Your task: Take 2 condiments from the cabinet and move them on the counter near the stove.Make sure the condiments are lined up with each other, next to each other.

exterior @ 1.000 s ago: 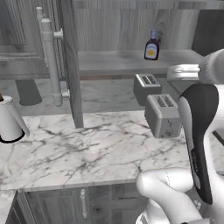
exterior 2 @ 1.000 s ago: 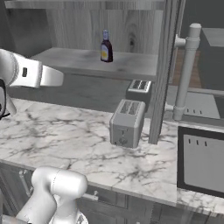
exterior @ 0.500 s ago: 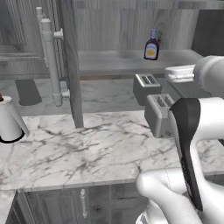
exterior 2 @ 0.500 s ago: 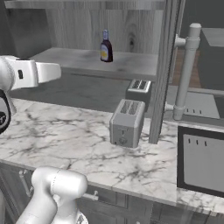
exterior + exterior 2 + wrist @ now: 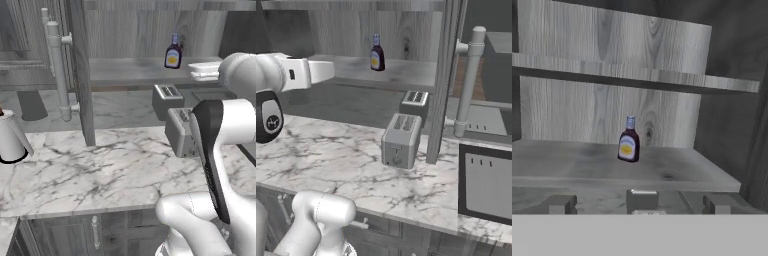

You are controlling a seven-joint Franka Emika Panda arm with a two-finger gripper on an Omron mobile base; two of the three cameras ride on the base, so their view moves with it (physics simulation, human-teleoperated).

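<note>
One condiment, a dark-brown sauce bottle [image 5: 629, 145] with a yellow label and a blue cap, stands upright on the inner shelf [image 5: 572, 165] of the open cabinet. It also shows as the bottle [image 5: 173, 52] in the left base view and the bottle [image 5: 376, 54] in the right base view. My gripper [image 5: 639, 204] is open and holds nothing. It faces the bottle from well in front of the shelf. The cabinet door [image 5: 80, 70] with its pale bar handle [image 5: 57, 65] hangs open. The marble counter [image 5: 100, 175] lies below. I cannot make out the stove for certain.
One grey toaster stands on the counter under the shelf. A white paper towel roll [image 5: 11, 141] sits at the counter's left end. The right door with its bar handle [image 5: 468, 80] juts out. A dark framed panel [image 5: 486, 185] sits at the counter's right end.
The arm has swung: the gripper has edged a little further toward the shelf. The bottle has not moved and the gripper has stayed open.
</note>
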